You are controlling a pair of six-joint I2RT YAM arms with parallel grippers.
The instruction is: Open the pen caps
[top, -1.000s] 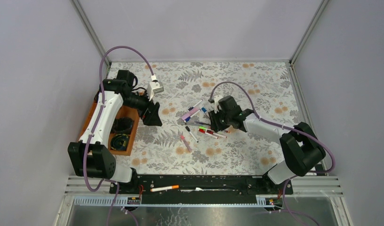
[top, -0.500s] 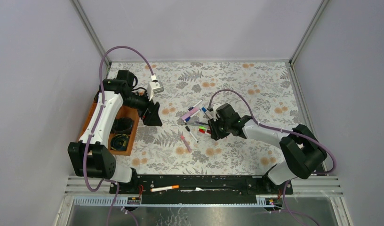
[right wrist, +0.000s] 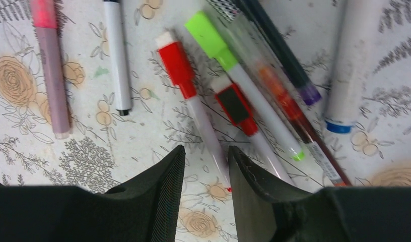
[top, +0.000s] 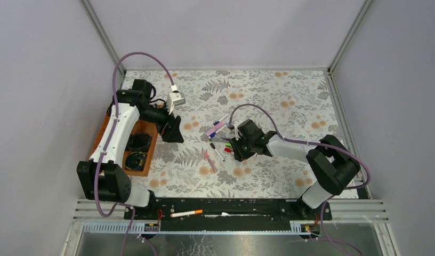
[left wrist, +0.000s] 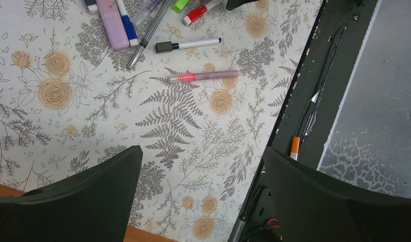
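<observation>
**Pens** [top: 224, 140] — a loose cluster near the middle of the floral tablecloth [top: 290, 101]. All lie flat, fanned out and partly crossing.

**Red-capped pen** [right wrist: 196, 108]: its long axis runs diagonally in the right wrist view. The red cap [right wrist: 176, 63] is on, at the upper left, pointing away from the gripper. The white barrel runs down and to the right and ends between the fingers.

**Green-capped pen** [right wrist: 254, 96]: just beside the red-capped pen and roughly parallel to it. The green cap [right wrist: 208, 35] is on, at the far end.

**Black-capped pen** [left wrist: 188, 45] and **pink pen** [left wrist: 203, 76]: these lie a little apart from the cluster, on its near side. In the left wrist view both lie crosswise and close to parallel.

**Pink highlighter** [left wrist: 113, 25]: at the edge of the cluster, with thinner pens beside it.

**Orange pen** [top: 187, 213]: lies lengthwise on the black rail [top: 247, 205] at the near edge, well apart from the rest.

**Right gripper** [top: 238, 152] [right wrist: 206, 151]: low over the cluster. Its fingers are narrowly parted and straddle the barrel end of the red-capped pen. The gap is wider than the barrel, so nothing is clamped.

**Left gripper** [top: 172, 136] [left wrist: 201, 156]: hangs above the cloth beside the wooden tray [top: 150, 160]. Its fingers are spread wide and hold nothing, and it is well apart from the pens.
</observation>
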